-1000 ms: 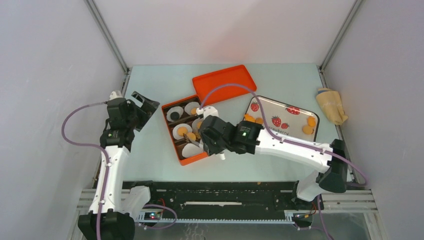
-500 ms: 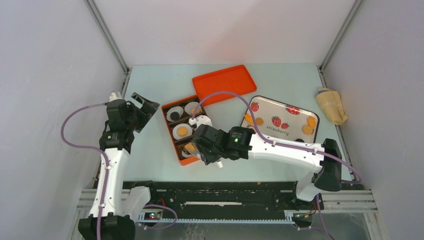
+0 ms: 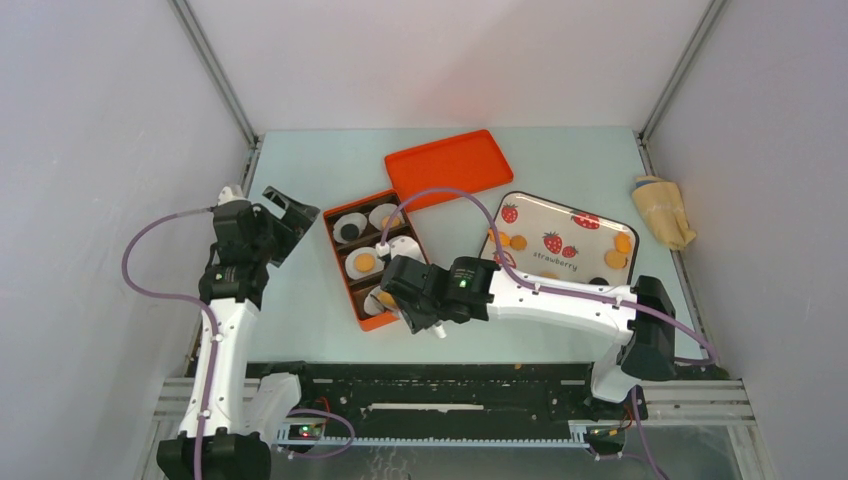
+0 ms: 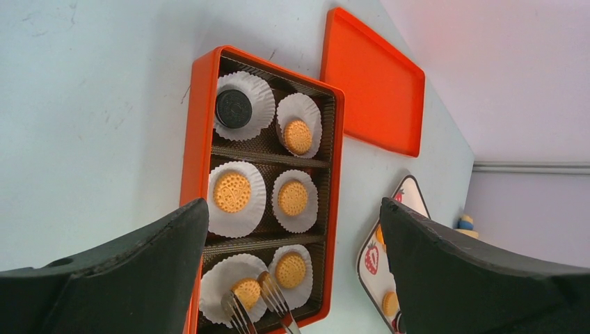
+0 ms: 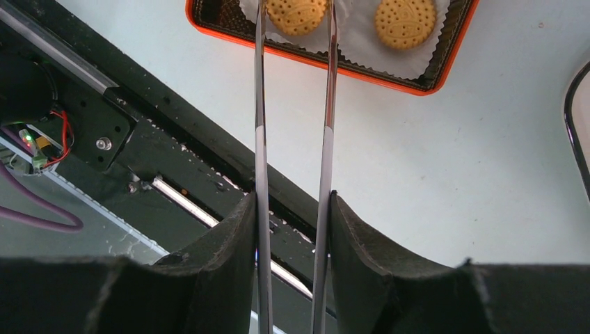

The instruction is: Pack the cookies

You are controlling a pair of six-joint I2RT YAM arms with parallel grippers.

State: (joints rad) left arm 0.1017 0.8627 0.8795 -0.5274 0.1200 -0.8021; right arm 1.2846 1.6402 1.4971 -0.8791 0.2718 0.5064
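A fixed camera above and behind my bases looks down on the whole table, my left wrist camera takes in the entire orange box ahead of my left gripper, and my right one, closer, shares only its end row.

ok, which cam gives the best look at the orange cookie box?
Left wrist: the orange box shows nearly whole, all six paper cups, five holding cookies, one a dark disc. Top external has the right arm covering its near end. Right wrist catches only the near edge and two cookies.
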